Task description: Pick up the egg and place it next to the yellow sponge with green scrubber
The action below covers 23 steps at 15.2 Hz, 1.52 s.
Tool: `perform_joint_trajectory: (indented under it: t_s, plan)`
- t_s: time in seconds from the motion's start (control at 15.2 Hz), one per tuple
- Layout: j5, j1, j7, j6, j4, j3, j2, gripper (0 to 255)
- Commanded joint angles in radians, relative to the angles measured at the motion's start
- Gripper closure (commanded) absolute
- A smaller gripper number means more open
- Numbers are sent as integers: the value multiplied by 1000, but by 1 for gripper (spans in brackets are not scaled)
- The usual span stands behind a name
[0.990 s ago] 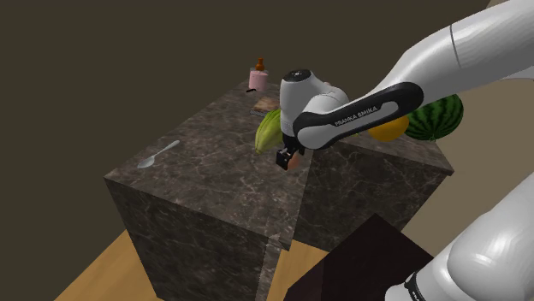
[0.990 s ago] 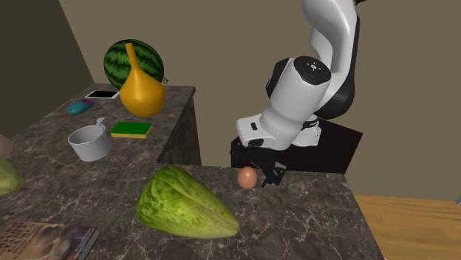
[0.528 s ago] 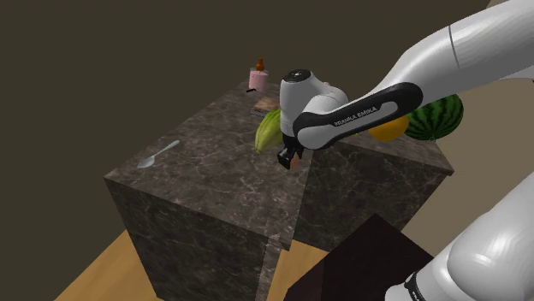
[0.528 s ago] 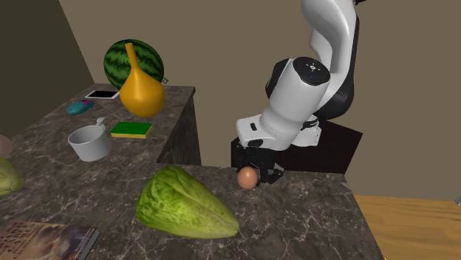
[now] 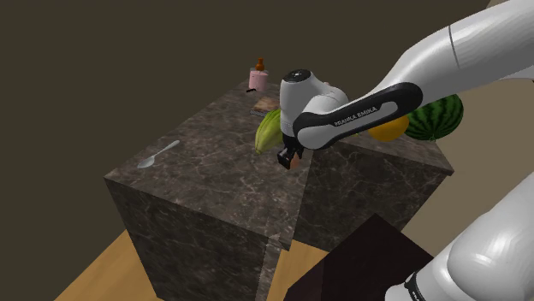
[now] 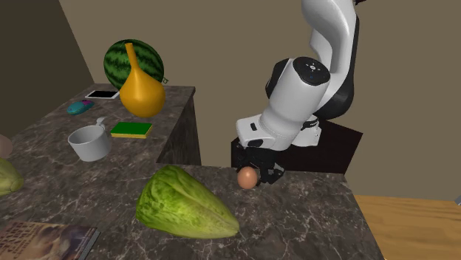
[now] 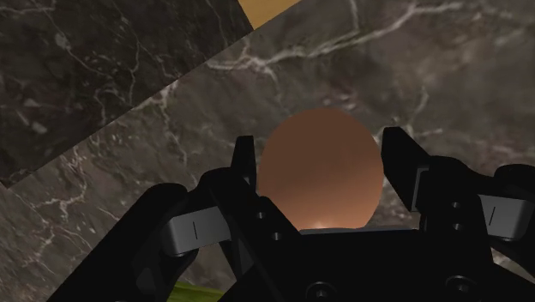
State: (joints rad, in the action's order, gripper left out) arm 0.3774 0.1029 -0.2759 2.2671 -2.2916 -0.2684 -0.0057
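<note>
A brown egg (image 7: 320, 170) rests on the dark marble counter (image 6: 310, 214) near its back edge, and my gripper (image 7: 319, 172) is shut on the egg, one black finger on each side. From the second exterior view the egg (image 6: 247, 177) sits just in front of the gripper (image 6: 255, 172), beside a green lettuce head (image 6: 185, 203). The yellow sponge with green top (image 6: 131, 129) lies on the neighbouring counter to that view's left. In the shoulder view the gripper (image 5: 288, 157) hangs low over the counter's near edge with the egg (image 5: 292, 159) between its fingers.
Near the sponge stand a grey mug (image 6: 89, 142), an orange gourd (image 6: 141, 93), a watermelon (image 6: 133, 62), a tablet (image 6: 102, 94) and a teal object (image 6: 80, 107). A book (image 6: 44, 240) lies at the front. A spoon (image 5: 158, 154) and a pink bottle (image 5: 258, 76) sit on the counter.
The fingers stood wide around the egg a second ago; they have since closed onto it. The arm and the egg stay in place.
</note>
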Motion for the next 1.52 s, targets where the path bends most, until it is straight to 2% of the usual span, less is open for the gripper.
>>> perform_joint_trajectory:
  t_s: [0.0,1.45]
  plan:
    - [0,0,0,0,0,0,0,255]
    - [-100,-9,126,-268,158,2,-134,255]
